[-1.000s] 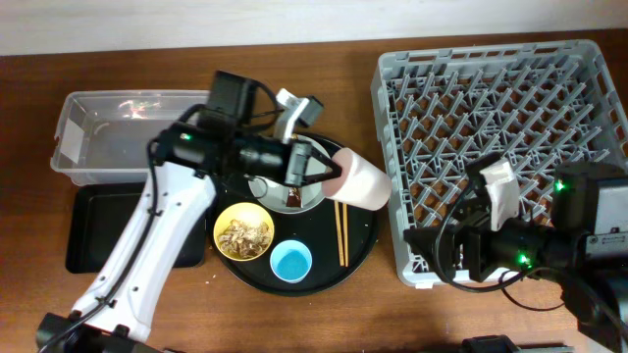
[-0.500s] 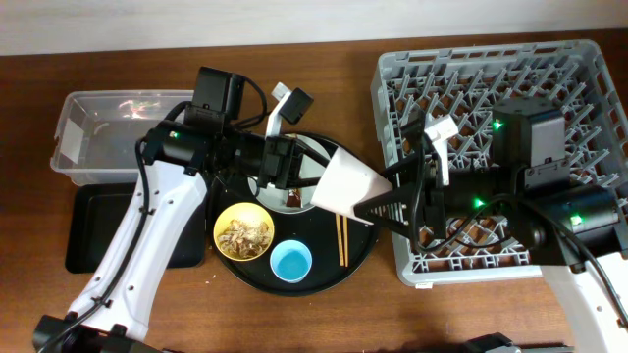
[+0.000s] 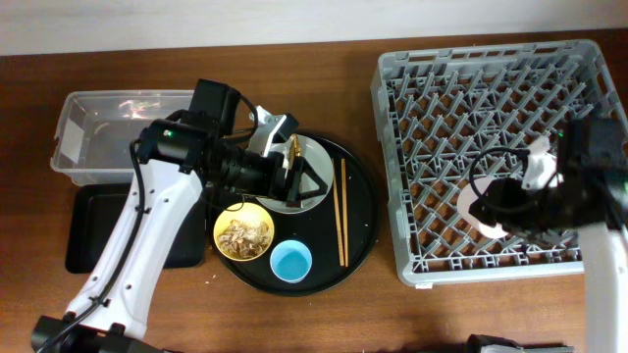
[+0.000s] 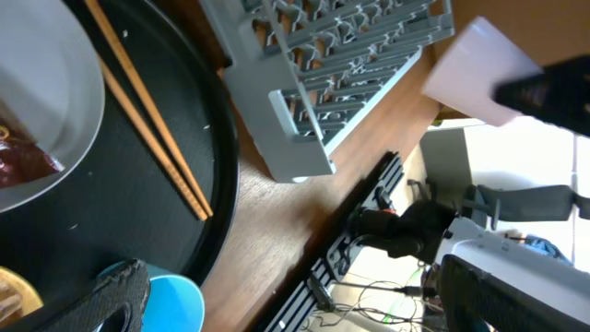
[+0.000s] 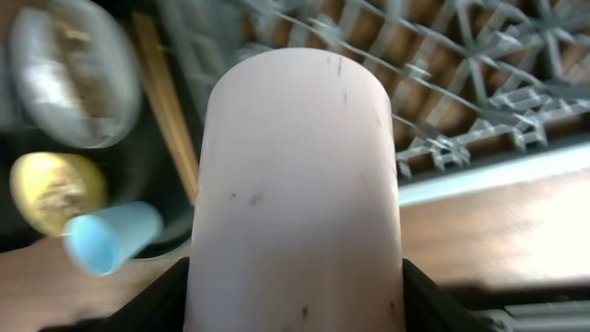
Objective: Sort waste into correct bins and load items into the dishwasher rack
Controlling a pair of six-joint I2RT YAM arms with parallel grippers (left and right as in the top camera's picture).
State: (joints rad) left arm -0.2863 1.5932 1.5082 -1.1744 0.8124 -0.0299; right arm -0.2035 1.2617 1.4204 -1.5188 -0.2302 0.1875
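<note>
1. Over the near half of the dishwasher rack, your right gripper is clamped on the small pink cup. In the right wrist view the cup fills the frame, with rack lattice behind it.
2. Step in hand, as I judge it: loading the pink cup into the rack. It looks held above the pegs; whether it touches them I cannot tell.
3. Next move calls for lowering the cup between pegs, seating it, then spreading the fingers. Watch for the rim catching a peg.
4. Your left gripper hangs over the plate on the round black tray, jaws wide and holding nothing.
5. Left to load: plate, yellow bowl, blue cup, chopsticks, all on the round tray.
6. Waste not yet sorted: food scraps sit in the bowl and a brownish bit lies on the plate. The clear tub and shallow black tray are at the far left.
</note>
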